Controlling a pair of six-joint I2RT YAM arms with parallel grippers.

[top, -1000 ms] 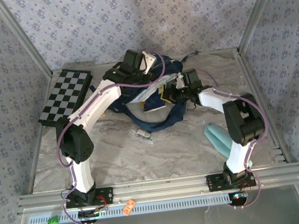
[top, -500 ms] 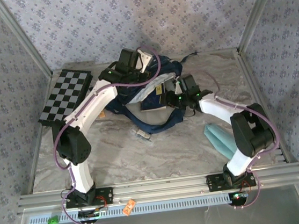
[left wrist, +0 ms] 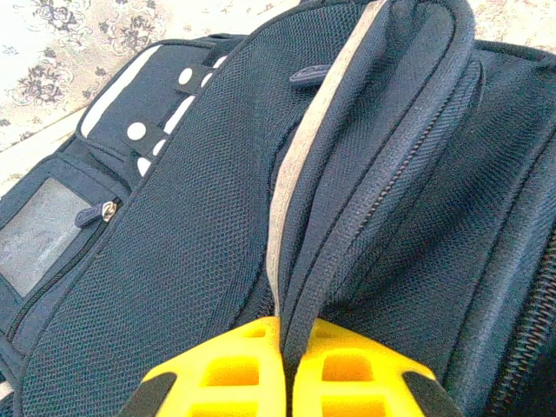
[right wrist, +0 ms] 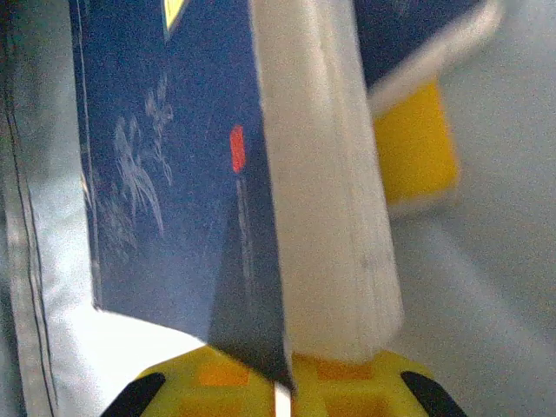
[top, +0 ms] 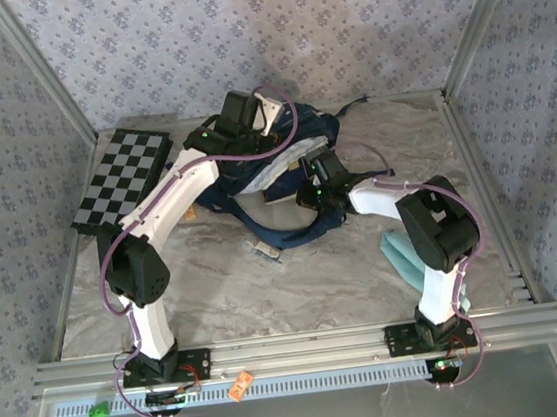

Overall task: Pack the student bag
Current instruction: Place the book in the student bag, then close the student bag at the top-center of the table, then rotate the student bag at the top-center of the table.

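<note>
The student bag [top: 322, 129], navy blue, lies at the back middle of the table with its mouth open toward the right arm. My left gripper [left wrist: 287, 347] is shut on the bag's zipper edge [left wrist: 347, 234] and holds it up; in the top view it [top: 270, 117] is over the bag's far side. A book with a blue cover [right wrist: 165, 174] and white page edge [right wrist: 321, 217] stands end-on against my right gripper [right wrist: 282, 382], whose fingers are slightly apart. In the top view the right gripper [top: 309, 187] is at the bag's opening.
A checkered chessboard [top: 122, 176] lies at the back left. A teal object [top: 401, 255] rests beside the right arm. A small grey item [top: 265, 248] lies in front of the bag. A yellow patch [right wrist: 413, 148] shows beyond the book, inside the bag's pale lining [right wrist: 486, 261].
The right gripper has moved down, deeper into the bag's opening, and the book that showed at the mouth has gone inside. The left arm has lifted the edge slightly, then held.
</note>
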